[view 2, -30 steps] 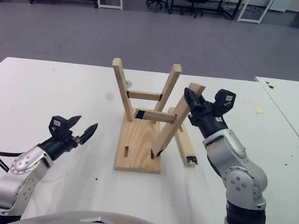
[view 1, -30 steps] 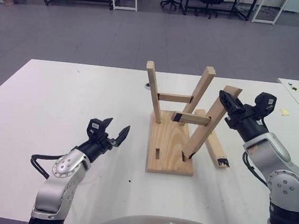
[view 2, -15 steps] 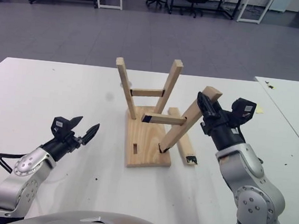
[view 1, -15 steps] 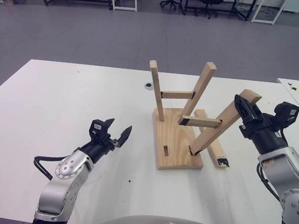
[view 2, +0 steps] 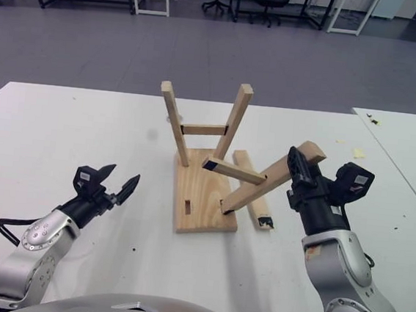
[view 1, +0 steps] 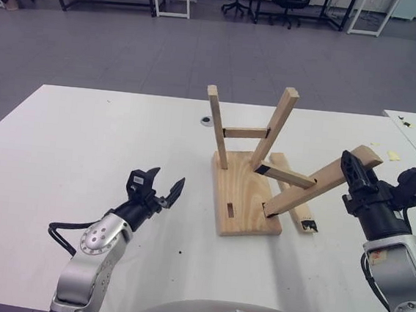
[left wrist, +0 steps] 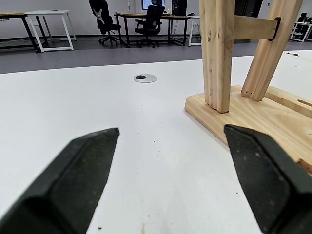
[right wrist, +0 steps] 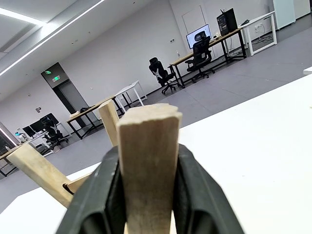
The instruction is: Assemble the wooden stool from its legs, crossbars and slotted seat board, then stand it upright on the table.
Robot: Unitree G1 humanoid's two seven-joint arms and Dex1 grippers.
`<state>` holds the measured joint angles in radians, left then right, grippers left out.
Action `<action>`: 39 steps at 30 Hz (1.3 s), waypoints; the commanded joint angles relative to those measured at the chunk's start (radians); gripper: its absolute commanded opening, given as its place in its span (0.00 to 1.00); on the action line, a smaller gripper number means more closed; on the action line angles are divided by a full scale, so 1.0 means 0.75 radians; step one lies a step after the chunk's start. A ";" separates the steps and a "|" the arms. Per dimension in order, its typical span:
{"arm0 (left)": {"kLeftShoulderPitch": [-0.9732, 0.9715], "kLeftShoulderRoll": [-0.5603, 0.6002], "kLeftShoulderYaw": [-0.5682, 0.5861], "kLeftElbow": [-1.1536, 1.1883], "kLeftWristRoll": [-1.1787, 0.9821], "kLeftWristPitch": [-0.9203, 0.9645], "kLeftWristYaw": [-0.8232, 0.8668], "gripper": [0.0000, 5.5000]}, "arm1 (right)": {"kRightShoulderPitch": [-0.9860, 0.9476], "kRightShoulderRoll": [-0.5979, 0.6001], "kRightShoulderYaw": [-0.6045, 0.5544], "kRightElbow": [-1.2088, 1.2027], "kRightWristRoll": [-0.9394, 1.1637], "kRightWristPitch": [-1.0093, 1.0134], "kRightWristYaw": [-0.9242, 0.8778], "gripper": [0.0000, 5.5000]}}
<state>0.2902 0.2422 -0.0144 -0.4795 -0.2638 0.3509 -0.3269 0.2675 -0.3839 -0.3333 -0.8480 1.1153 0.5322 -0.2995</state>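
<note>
Two legs seemingly stand in seat board.

Loose leg partly behind tilted leg, upright legs cropped above

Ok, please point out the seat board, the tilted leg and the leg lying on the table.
seat board [view 1: 251, 204], left eye view, bare middle of its face.
tilted leg [view 1: 327, 178], left eye view, mid shaft.
lying leg [view 1: 302, 215], left eye view, near end.
</note>
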 commanded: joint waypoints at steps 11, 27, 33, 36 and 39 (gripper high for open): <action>-0.083 0.041 0.054 0.018 -0.038 0.023 -0.038 0.72 | -0.166 0.025 0.216 0.005 -0.284 -0.051 0.190 0.19; -0.048 0.027 0.026 0.021 -0.029 0.016 -0.031 0.72 | -0.060 0.013 0.250 -0.020 -0.441 -0.049 0.279 0.19; -0.041 0.025 0.020 0.018 -0.023 0.014 -0.024 0.72 | -0.074 0.009 0.191 -0.026 -0.444 -0.020 0.241 0.19; -0.035 0.025 0.018 0.017 -0.019 0.012 -0.022 0.72 | -0.078 0.010 0.175 -0.057 -0.398 0.013 0.221 0.19; -0.024 0.018 0.011 0.017 -0.016 0.008 -0.016 0.72 | -0.113 0.025 0.166 -0.077 -0.290 0.040 0.181 0.19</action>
<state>0.2622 0.2575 0.0007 -0.4614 -0.2821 0.3593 -0.3424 0.2027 -0.3718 -0.2012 -0.8883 0.8321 0.5241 -0.1387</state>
